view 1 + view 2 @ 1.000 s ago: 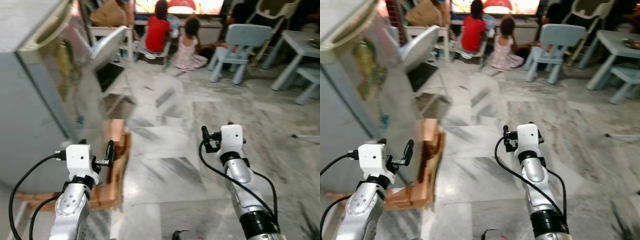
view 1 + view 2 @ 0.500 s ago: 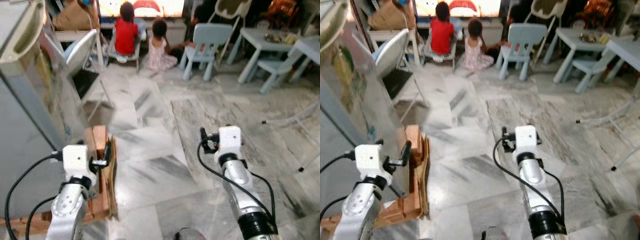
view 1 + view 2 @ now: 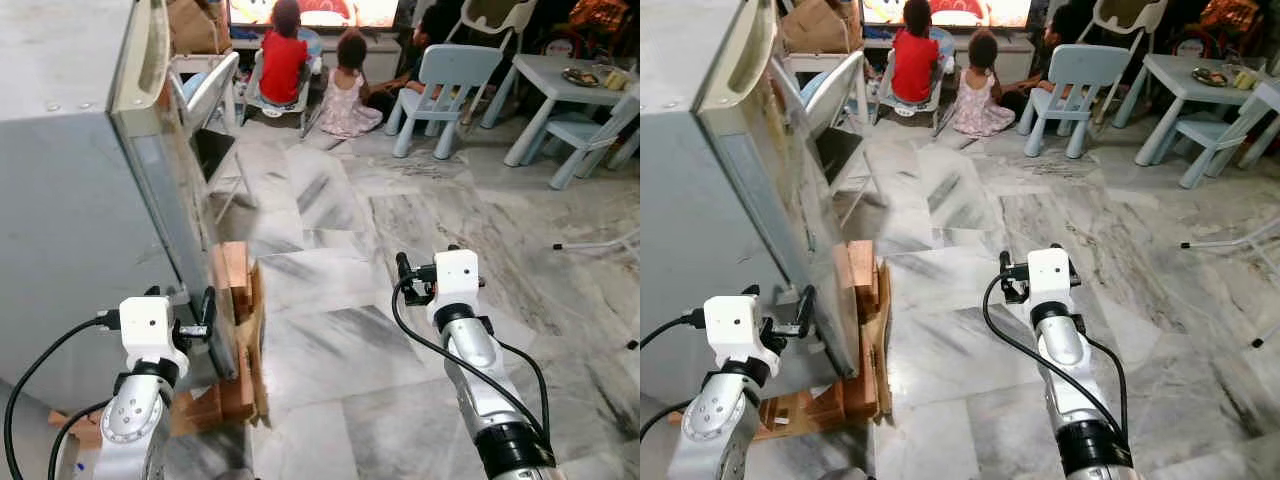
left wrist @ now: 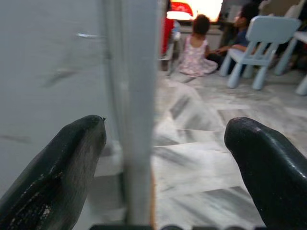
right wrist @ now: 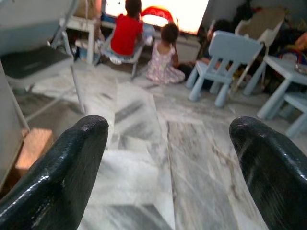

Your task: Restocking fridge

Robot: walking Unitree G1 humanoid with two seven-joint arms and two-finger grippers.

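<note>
Even indoor light fills the head views, with the television screen (image 3: 312,10) at the top edge blown out to an orange-white glare and soft sheen streaking the marble floor (image 3: 340,350). In the left wrist view the fridge door edge (image 4: 136,110) is blurred and out of focus, and the black fingers (image 4: 57,177) in the lower corners are fairly sharp. The right wrist view is sharper at mid-distance, with its screen overexposed at top centre and shade darkening its upper right corner.

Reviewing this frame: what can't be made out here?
- Inside of the tall grey fridge: head views, hidden by its shut door.
- Items on the pale blue plastic table: head views, too small.
- Bright TV screen: right wrist view, overexposed, cut off by the edge.
</note>
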